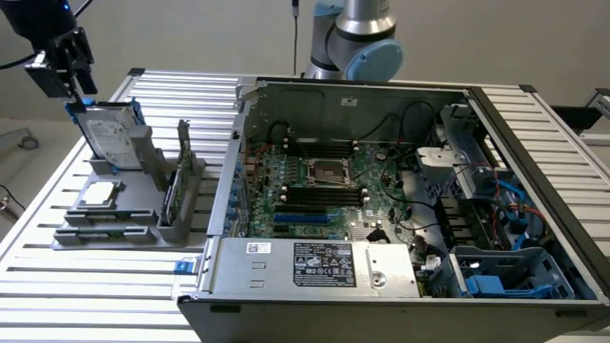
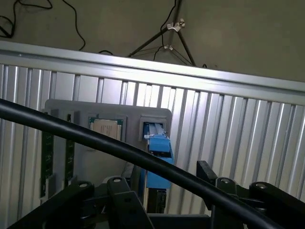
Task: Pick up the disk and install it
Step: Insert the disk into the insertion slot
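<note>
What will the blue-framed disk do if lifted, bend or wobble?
Probably stays stiff: the disk looks like a metal slab in a blue frame. Likely heavy for its size. Standing on edge in the grey holder, it might tip if nudged.

The bench (image 1: 96, 300) carries two units. The chassis (image 1: 362, 86) stands on the exterior view's right, and the holder (image 1: 105, 232) lies just beside it on the left. In the holder, the disk (image 1: 110, 143) stands on edge at the rear, tilted. The chip (image 1: 100, 194) lies flat in front of it. The circuit card (image 1: 181, 186) stands on edge on the side toward the chassis. The tool (image 1: 68, 75) hangs directly above the disk's upper edge. The arm base (image 1: 358, 43) stands behind the chassis.
</note>
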Robot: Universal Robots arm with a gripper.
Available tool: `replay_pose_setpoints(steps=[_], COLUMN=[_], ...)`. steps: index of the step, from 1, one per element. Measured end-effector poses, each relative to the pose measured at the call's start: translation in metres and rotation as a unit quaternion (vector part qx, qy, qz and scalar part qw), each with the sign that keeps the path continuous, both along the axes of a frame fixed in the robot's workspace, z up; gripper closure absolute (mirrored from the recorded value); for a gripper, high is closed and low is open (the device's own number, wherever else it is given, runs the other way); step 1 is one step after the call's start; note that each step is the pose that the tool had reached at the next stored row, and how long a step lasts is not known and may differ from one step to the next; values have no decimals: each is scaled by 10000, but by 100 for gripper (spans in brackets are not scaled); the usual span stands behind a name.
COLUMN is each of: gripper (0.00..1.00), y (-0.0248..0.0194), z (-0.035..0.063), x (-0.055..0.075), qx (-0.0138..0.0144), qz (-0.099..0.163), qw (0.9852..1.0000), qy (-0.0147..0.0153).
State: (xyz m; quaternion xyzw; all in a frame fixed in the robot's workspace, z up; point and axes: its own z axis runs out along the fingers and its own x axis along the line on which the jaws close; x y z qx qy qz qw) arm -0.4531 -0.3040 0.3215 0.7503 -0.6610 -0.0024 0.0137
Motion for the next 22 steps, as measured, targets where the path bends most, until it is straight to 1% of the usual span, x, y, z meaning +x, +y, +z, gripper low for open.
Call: replay_pose_setpoints(steps=[13, 17, 22], gripper=[38, 38, 38], y=[2, 15, 52], z=[-236, -310, -400], x=[-11, -17, -24], qx=[-2, -2, -5], qz=[0, 0, 0], qw=[10000, 10000, 10000], qy=[-6, -17, -28])
